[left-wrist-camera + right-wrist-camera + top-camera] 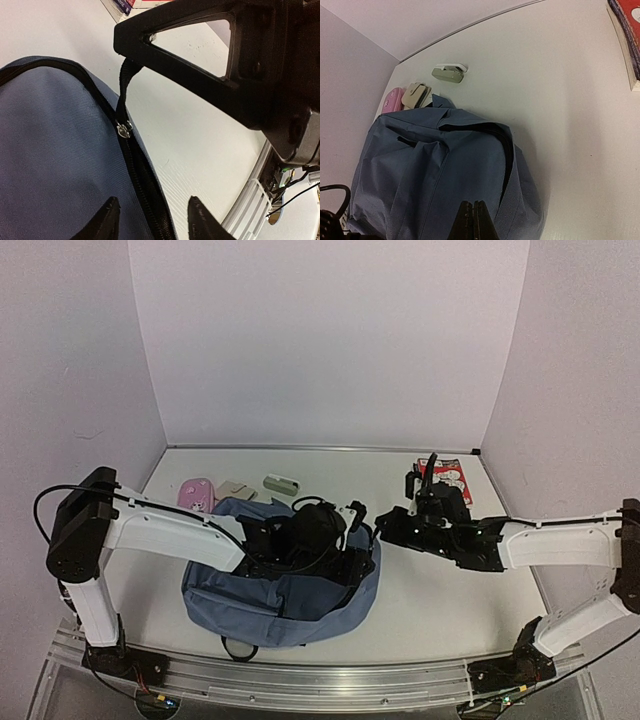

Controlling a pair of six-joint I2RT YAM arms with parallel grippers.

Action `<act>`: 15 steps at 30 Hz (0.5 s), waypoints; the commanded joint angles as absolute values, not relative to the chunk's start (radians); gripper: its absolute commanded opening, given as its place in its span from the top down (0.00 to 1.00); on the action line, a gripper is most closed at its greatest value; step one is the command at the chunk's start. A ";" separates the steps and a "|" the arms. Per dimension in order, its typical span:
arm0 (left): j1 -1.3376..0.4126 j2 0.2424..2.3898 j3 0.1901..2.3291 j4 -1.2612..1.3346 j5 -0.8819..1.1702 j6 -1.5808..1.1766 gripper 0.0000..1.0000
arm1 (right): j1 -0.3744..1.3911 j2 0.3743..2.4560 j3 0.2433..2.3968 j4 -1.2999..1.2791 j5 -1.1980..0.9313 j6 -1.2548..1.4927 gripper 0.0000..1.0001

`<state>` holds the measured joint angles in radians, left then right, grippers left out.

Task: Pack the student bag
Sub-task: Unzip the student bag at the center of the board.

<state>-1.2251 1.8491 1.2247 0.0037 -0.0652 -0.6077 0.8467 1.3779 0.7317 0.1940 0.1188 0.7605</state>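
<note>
The student bag (250, 600) is dusty-blue fabric and lies flat on the table between the two arms. Its black zip (145, 185) runs along the right edge and gapes a little (507, 150). My left gripper (152, 220) is open just above that edge, one fingertip over blue fabric and the other over bare table, the zip line between them. It holds nothing. A black pull strap (125, 85) rises taut from the metal slider (123, 129) into my right gripper's finger (190, 77). My right gripper (473, 220) is shut and hovers over the bag's right side (385, 525).
A red book (447, 478) lies at the back right. A grey-green stapler-like thing (281, 483), a beige item (237, 489) and a pink case (197, 493) sit behind the bag. An aluminium rail (320, 680) runs along the near table edge.
</note>
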 commanded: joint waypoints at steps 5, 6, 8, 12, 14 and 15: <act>-1.227 1.878 1.292 0.007 -0.086 -0.590 0.83 | 0.842 1.321 0.709 0.222 0.131 0.769 1.00; -1.226 1.879 1.293 0.008 -0.079 -0.587 0.88 | 0.842 1.319 0.707 0.222 0.132 0.770 1.00; -1.227 1.878 1.291 0.012 -0.066 -0.584 0.97 | 0.842 1.314 0.703 0.222 0.135 0.775 1.00; -1.226 1.859 1.257 0.054 -0.007 -0.566 1.00 | 0.842 1.307 0.701 0.216 0.144 0.788 1.00; -1.226 1.842 1.221 0.101 0.088 -0.541 1.00 | 0.842 1.305 0.710 0.204 0.149 0.798 1.00; -1.226 1.832 1.200 0.121 0.120 -0.536 1.00 | 0.841 1.305 0.715 0.199 0.155 0.803 1.00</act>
<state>-1.2235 1.8713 1.2386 0.0200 -0.0276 -0.5833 0.8463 1.3357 0.7042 0.1915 0.1215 0.7776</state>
